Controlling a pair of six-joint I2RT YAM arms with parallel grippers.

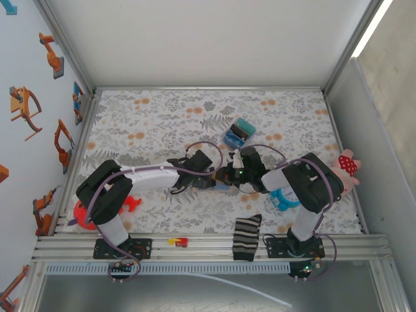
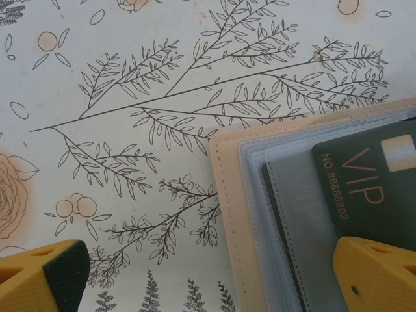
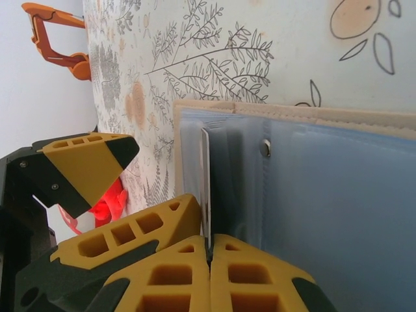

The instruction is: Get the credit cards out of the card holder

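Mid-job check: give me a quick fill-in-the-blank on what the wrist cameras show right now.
1. The dark card in the card holder reads ____ in gold letters.
2. The right pincer is ____ on a thin card.
3. The left pincer stands ____, gripping nothing.
Missing words: VIP; shut; open.

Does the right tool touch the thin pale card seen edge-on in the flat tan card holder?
Touching. The right wrist view shows the right tool shut on the edge of the thin pale card, no gap.
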